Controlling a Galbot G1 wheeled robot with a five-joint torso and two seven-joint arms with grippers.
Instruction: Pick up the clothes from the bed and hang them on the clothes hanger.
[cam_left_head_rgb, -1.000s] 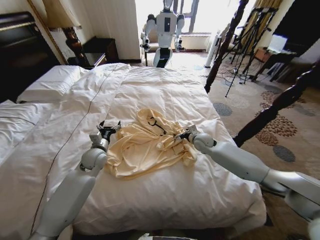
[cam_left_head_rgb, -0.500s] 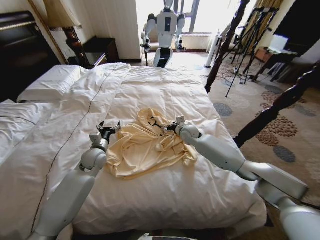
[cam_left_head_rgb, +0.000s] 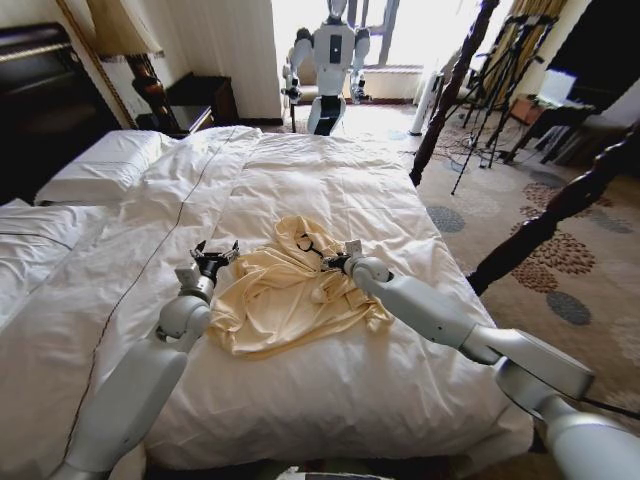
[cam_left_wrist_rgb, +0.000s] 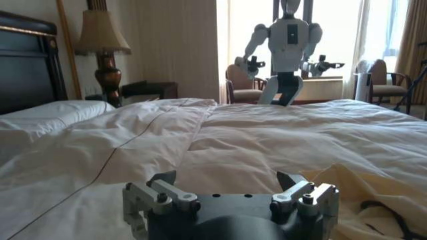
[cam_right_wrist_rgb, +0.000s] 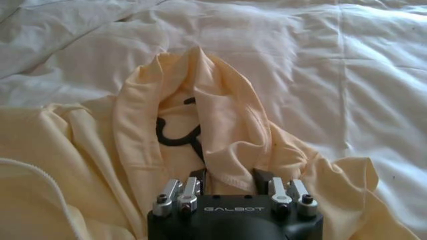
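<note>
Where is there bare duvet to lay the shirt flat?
Bare room: the broad white duvet between the shirt and the bed's far edge, and the strip toward the pillows beyond the left claw. Crowded: the middle, where the shirt lies bunched over the hanger, with the right claw on its fold.

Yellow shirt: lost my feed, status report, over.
Right gripper on a fold of the shirt, grip unclear. Left gripper open at its edge. Hanger lies in the collar. Nothing blocking.

My right gripper (cam_left_head_rgb: 335, 259) has slid across the clothes (cam_left_head_rgb: 285, 295) — from their outer edge up to the black hanger hook (cam_left_head_rgb: 308, 246) — fingers now straddling a fold.
</note>
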